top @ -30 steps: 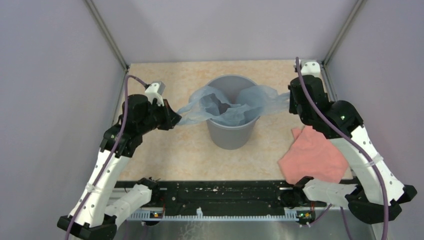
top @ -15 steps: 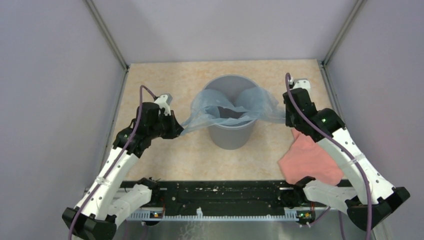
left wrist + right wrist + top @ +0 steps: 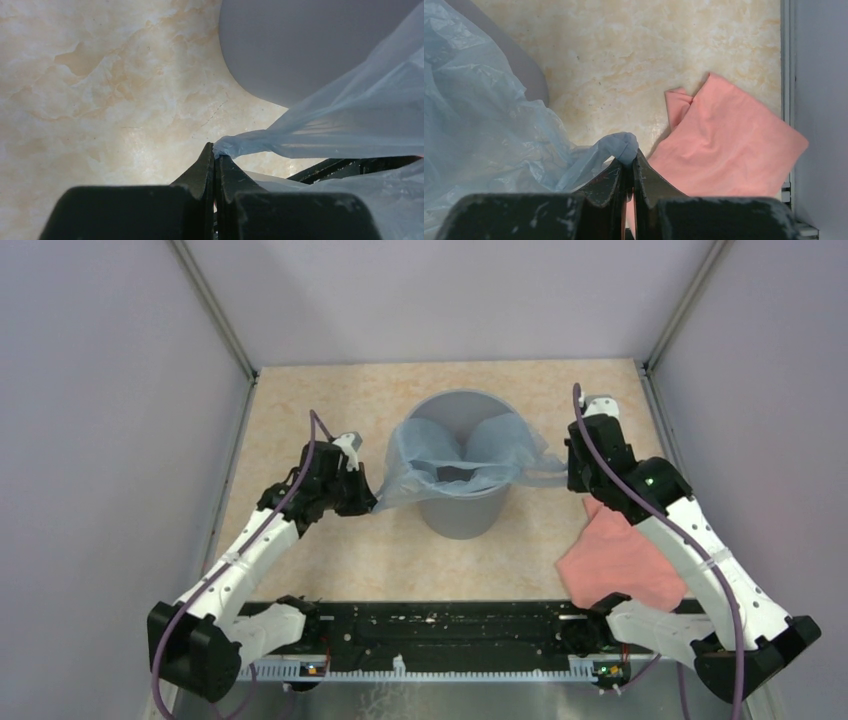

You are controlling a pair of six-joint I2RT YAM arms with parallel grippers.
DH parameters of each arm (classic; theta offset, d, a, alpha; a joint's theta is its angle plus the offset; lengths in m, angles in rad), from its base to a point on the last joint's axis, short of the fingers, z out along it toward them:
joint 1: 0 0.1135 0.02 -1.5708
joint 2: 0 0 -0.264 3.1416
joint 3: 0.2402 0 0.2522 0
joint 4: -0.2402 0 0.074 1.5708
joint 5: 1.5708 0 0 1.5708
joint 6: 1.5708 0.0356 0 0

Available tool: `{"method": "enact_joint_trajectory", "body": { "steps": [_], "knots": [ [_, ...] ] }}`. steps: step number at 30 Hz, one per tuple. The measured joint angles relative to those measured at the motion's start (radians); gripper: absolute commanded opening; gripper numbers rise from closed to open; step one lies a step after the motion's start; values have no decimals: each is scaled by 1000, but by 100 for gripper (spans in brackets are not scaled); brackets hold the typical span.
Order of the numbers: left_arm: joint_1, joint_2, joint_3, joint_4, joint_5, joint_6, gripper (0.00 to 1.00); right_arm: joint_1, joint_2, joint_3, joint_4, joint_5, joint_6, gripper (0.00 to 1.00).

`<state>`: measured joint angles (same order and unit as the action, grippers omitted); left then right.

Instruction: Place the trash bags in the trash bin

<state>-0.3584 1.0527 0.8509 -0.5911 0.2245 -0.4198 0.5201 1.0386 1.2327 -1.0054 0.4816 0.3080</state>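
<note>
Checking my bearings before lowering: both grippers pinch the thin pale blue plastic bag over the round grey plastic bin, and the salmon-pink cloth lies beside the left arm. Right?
Not quite. The salmon-pink cloth lies beside the right arm, as the top view shows. The left gripper and right gripper do pinch the pale blue plastic bag over the grey bin.

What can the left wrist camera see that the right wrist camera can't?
Only the left wrist view shows the left gripper, shut on one corner of the trash bag. Only the right wrist view shows the right gripper pinching the bag's other end, and the pink cloth. Both show the blue bag, the grey trash bin and the marbled table.
</note>
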Motion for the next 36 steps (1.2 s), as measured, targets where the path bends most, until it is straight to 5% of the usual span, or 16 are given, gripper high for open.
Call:
{"method": "enact_joint_trajectory", "body": {
  "steps": [13,15,19,23,31,36],
  "knots": [
    [0,80,37,23,-16,9,0,-93,-16,-140,64,-7,0,4],
    [1,86,56,22,-27,14,0,-100,-5,-137,79,-5,0,11],
    [4,111,88,20,-32,21,0,-106,39,-121,97,-27,-1,49],
    [5,117,117,19,-32,22,0,-106,36,-100,106,-59,-4,69],
    [6,117,182,34,-32,27,0,-83,-69,-21,149,-112,-58,73],
    [6,122,187,40,-33,30,0,67,-63,53,214,-158,-131,71]
  ]
}}
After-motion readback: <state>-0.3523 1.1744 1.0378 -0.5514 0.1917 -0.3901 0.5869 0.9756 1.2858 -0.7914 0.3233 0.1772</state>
